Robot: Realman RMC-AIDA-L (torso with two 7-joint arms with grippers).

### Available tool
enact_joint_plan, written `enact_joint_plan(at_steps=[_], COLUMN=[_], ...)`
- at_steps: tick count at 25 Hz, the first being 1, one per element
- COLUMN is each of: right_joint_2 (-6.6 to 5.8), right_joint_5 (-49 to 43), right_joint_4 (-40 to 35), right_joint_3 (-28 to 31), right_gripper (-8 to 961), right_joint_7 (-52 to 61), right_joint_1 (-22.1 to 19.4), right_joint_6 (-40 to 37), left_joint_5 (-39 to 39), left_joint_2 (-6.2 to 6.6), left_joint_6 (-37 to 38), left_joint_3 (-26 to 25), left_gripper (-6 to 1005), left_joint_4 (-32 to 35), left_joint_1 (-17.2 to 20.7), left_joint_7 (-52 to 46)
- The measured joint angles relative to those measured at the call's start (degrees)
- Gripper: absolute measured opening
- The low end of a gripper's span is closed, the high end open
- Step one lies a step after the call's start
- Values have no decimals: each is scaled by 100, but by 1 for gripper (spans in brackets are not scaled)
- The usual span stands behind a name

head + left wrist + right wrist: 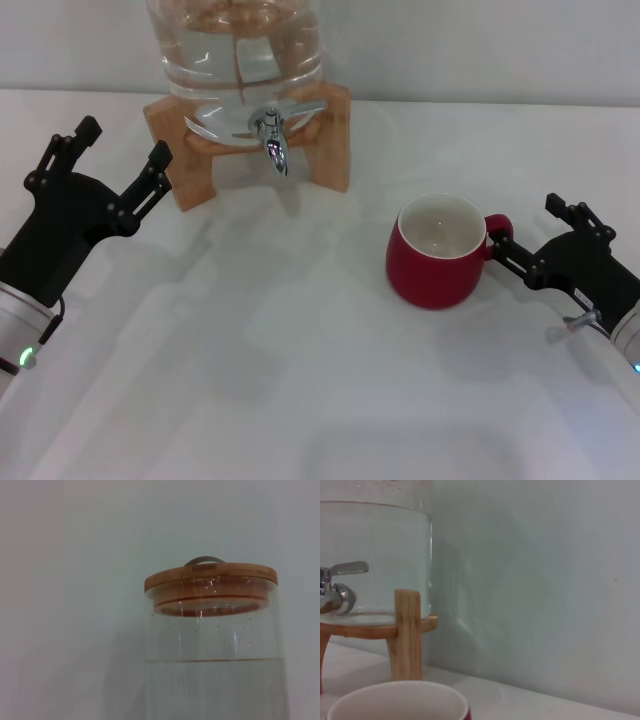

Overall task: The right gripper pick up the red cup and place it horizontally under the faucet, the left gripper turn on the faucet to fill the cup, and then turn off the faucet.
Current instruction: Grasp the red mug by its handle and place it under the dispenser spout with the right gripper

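On table, red cup upright, empty; glass jar holding water

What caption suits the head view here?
Right pincer open around the red cup's handle; left pincer open left of the faucet.

We see the left gripper at the head view's left, its two black fingers spread apart, nothing between them; well across from it the right gripper reaches in low, fingers parted, white wrist trailing behind it.
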Motion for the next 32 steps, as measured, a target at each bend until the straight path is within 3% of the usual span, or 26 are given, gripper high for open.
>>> enact_joint_plan(at_steps=[25,32], right_joint_2=[1,1], right_joint_5=[-3,-53], right_joint_4=[42,49], right_joint_3=[0,-29], right_gripper=[836,678], right_joint_7=[0,-22], right_joint_1=[79,81], right_joint_6=[217,218], left_joint_5=[0,0], left_joint_2=[0,0], left_joint_6=[0,0], left_joint_3=[29,25], left_gripper=[873,873], left_joint_4=[0,0], left_joint_1=[0,0], left_joint_7=[0,0])
